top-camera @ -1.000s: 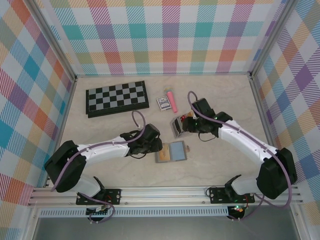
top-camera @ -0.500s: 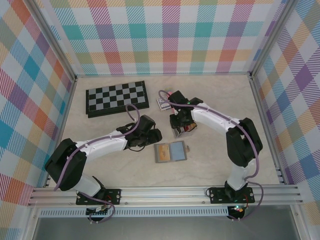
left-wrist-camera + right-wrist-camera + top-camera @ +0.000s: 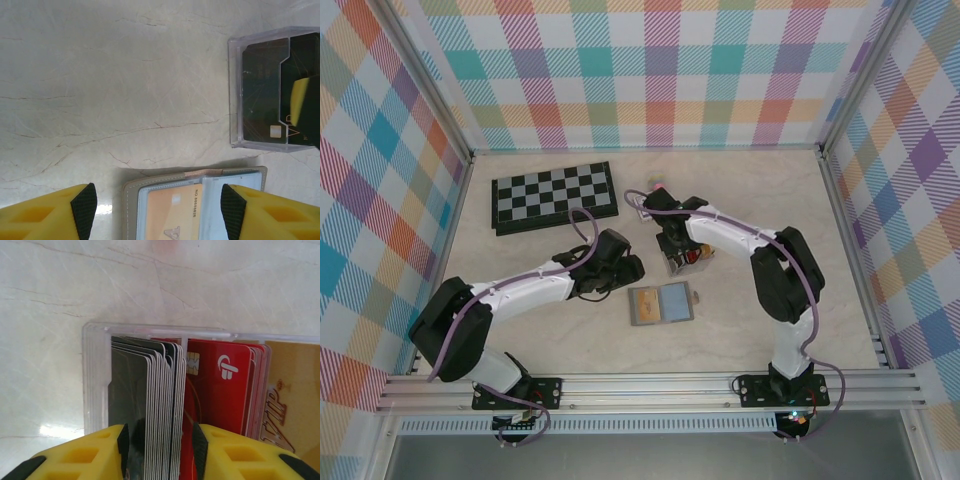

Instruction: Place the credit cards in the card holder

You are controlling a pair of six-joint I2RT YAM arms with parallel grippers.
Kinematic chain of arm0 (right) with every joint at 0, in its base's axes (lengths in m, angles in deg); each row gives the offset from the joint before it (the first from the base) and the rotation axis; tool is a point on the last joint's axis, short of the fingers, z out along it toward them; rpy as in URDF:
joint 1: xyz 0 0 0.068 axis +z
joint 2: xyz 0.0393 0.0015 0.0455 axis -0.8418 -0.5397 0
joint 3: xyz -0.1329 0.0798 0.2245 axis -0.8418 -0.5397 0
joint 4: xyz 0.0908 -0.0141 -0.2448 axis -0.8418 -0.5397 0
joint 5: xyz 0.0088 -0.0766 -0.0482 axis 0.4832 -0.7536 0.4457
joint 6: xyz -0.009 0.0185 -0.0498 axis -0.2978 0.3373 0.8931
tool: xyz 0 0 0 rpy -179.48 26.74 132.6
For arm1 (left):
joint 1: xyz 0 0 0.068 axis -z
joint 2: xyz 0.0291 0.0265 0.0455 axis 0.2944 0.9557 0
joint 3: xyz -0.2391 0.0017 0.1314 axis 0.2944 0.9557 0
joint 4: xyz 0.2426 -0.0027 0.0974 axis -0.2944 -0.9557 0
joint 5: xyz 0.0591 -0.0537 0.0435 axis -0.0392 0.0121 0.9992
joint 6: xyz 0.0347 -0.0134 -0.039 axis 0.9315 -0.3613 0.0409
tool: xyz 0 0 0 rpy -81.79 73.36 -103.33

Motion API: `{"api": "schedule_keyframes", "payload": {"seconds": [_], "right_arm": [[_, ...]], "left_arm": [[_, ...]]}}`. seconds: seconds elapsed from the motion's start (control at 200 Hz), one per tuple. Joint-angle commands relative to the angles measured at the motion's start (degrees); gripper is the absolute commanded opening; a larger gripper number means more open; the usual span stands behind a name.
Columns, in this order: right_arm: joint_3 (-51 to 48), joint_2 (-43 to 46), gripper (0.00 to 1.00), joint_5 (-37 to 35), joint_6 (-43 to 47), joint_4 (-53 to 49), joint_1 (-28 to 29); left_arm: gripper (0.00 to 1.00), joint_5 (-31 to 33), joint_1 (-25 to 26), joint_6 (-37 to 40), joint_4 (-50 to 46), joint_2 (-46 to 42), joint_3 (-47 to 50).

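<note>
The right gripper (image 3: 159,440) straddles the dark credit cards (image 3: 145,395) with its jaws partly spread; whether they pinch the stack I cannot tell. The stack stands on edge in a clear rack (image 3: 95,380), beside red cards (image 3: 225,390) and a gold card (image 3: 285,400) marked "VIP". The left gripper (image 3: 158,205) hangs spread wide above the card holder (image 3: 131,210). The holder lies open and flat near the rack, its long axis left to right in the top view, with a tan card (image 3: 175,210) reading "NO 8888…" inside.

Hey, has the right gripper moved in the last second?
Yes. The right gripper has come down over the clear card rack.
</note>
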Motion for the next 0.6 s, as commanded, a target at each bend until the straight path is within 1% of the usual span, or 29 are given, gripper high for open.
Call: {"api": "schedule_keyframes", "payload": {"seconds": [0.0,0.185,0.325,0.36,0.53,0.595], "right_arm": [[1.76,-1.48,0.42,-2.56,0.62,-1.82,0.64],[2.96,-0.57,0.43,-9.82,1.06,-3.25,1.43],[2.83,1.03,0.44,-10.77,2.04,-3.02,1.37],[2.83,1.06,0.43,-10.67,2.19,-2.95,1.39],[2.39,1.13,0.31,-9.41,2.29,-2.99,1.37],[2.07,1.37,0.29,-9.25,2.11,-2.97,1.42]], "left_arm": [[0.68,1.31,-0.75,-0.91,0.28,-1.93,1.13],[0.68,1.47,-0.77,-0.89,0.21,-2.04,1.21],[0.69,1.35,-0.74,-0.91,0.21,-1.92,1.14],[0.68,1.41,-0.79,-0.94,0.24,-1.87,1.11],[0.68,1.36,-0.8,-0.89,0.08,-1.92,1.13],[0.68,1.26,-0.82,-0.89,0.06,-1.8,1.14]]}}
